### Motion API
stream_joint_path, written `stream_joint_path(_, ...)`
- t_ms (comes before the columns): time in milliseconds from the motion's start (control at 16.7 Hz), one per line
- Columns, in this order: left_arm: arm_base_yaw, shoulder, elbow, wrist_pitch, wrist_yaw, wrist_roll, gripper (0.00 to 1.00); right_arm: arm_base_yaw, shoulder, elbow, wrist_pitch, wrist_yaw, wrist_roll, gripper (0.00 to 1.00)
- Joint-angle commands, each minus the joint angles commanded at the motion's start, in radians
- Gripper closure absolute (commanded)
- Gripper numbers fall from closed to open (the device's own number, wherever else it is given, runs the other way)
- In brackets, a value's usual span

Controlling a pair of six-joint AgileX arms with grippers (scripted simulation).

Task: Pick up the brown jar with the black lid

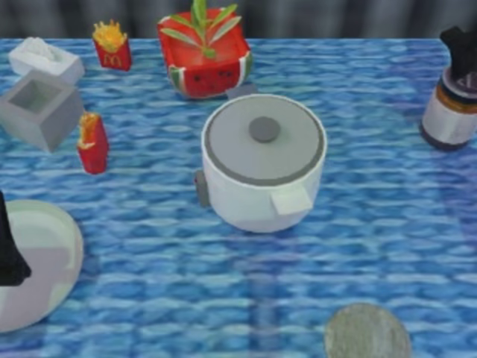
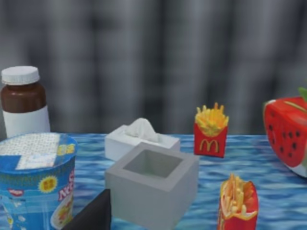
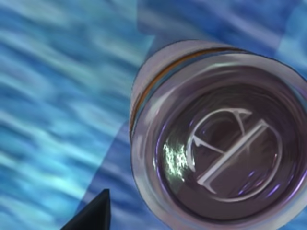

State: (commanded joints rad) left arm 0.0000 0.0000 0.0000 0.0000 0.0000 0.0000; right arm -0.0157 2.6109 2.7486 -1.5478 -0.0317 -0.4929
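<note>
The brown jar [image 1: 449, 113] stands on the table at the far right edge, with an amber shoulder, white label and dark base. My right gripper [image 1: 463, 58] hangs directly over its top and hides the black lid in the top view. In the right wrist view the black lid [image 3: 220, 148] fills the picture, round and dark with a pale circular label. One dark fingertip [image 3: 93, 213] shows beside it, apart from the jar, and nothing is between the fingers. My left gripper [image 1: 9, 253] is parked at the left edge, holding nothing.
A big white pot with a grey lid [image 1: 262, 160] sits mid-table. Behind it are a watermelon planter [image 1: 205, 60], two fries boxes [image 1: 112, 45] [image 1: 93, 143], a tissue box [image 1: 46, 60] and a grey open box [image 1: 41, 110]. A white plate [image 1: 45, 253] and a grey disc [image 1: 369, 335] lie in front.
</note>
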Motion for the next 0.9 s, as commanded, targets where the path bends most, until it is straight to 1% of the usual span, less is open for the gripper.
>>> stream_joint_path(240,0.0,0.0,0.0,0.0,0.0,0.0,0.0,0.005,0.142,0.142,-0.064,-0.007,-0.026,0.0)
stream_joint_path(660,0.0,0.0,0.0,0.0,0.0,0.0,0.0,0.001,0.16,0.155,-0.069,-0.007,-0.028,0.0)
stream_joint_path(900,0.0,0.0,0.0,0.0,0.0,0.0,0.0,0.005,0.254,0.273,-0.1,-0.007,-0.029,0.0)
